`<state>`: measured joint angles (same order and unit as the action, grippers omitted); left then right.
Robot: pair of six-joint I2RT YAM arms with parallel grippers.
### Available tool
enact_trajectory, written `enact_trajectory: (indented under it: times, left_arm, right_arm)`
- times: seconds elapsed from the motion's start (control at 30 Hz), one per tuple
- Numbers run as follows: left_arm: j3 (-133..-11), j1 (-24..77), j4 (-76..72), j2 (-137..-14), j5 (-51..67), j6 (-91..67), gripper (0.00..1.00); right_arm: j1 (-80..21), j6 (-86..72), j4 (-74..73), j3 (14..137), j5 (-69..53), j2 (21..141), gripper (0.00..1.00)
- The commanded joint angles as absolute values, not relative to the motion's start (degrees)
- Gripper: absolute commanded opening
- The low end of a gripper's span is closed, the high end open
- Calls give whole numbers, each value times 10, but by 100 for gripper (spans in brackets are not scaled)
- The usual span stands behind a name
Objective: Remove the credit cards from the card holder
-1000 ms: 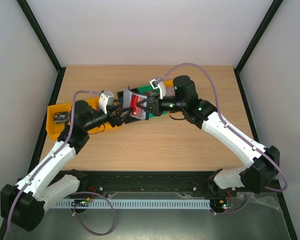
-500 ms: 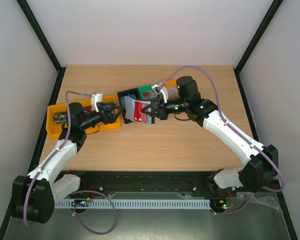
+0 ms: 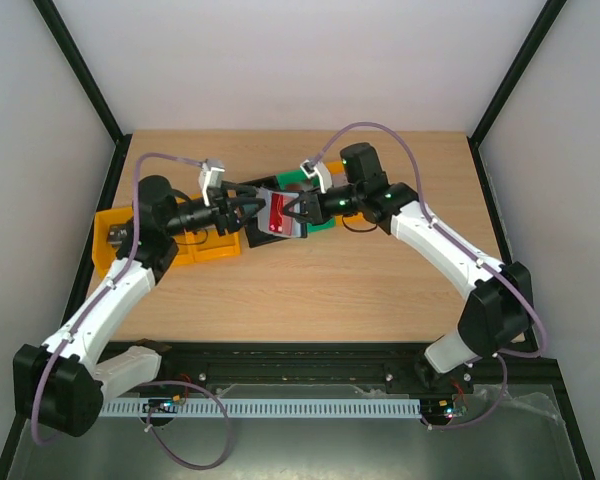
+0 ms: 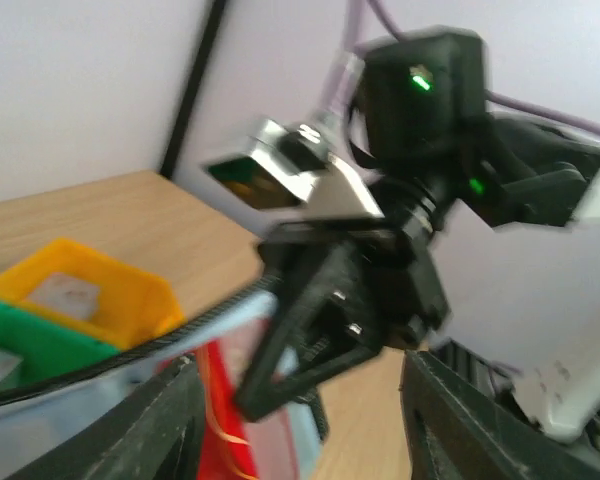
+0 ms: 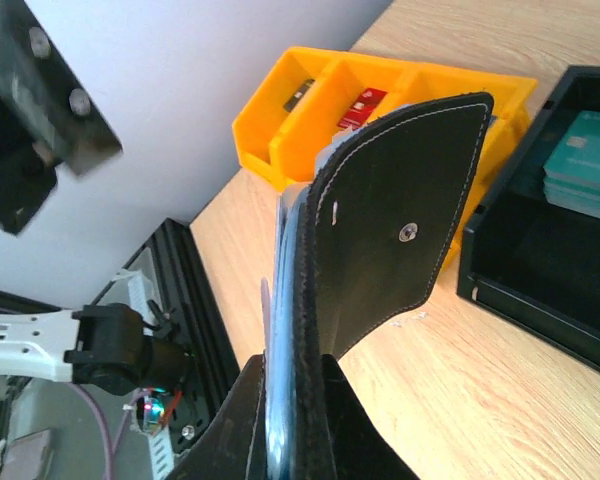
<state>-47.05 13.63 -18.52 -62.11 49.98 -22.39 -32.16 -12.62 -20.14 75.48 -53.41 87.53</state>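
Returning from nine o'clock with left gripper (image 3: 242, 207) jaws half-parted astride the red credit card (image 3: 277, 213) (not yet pinched, so still unextracted); clamping the card holder (image 5: 380, 230) upright at twelve o'clock of centre in the tight-shut right gripper (image 3: 300, 208).

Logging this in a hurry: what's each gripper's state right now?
Left gripper: open, fingers spread near the red credit card.
Right gripper: closed, holding the black card holder.

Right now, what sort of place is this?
Probably a lab robot test cell: a wooden table boxed in by white panels, left arm and right arm mounted at its near edge, and a yellow parts bin.
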Motion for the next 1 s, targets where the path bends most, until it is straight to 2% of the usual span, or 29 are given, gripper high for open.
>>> enact_trajectory:
  times: [0.0,0.27,0.37,0.53,0.67,0.73,0.87,0.97]
  left_arm:
    - [-472,165,-164,-618,560,-242,49]
    - [-469,193,-124,-600,577,-223,48]
    - [-464,208,-139,-599,572,-219,43]
    - [-469,218,-140,-599,572,-207,28]
    - [-466,223,-159,-598,592,-208,3]
    - [-467,222,-156,-596,603,-207,2]
    - [-455,207,-182,-592,602,-245,2]
    - [-436,191,-225,-590,589,-289,2]
  right_arm:
    - [-322,-149,-147,759,-583,832,2]
    - [-331,-210,-29,715,-622,770,2]
    - [-341,-219,-17,715,-613,763,2]
    - [-353,-214,-19,716,-602,763,2]
    - [-354,-203,-29,721,-600,766,2]
    - [-353,-184,-51,725,-600,764,2]
    - [-333,-172,-56,705,-615,760,14]
    - [-320,-180,-46,691,-634,765,16]
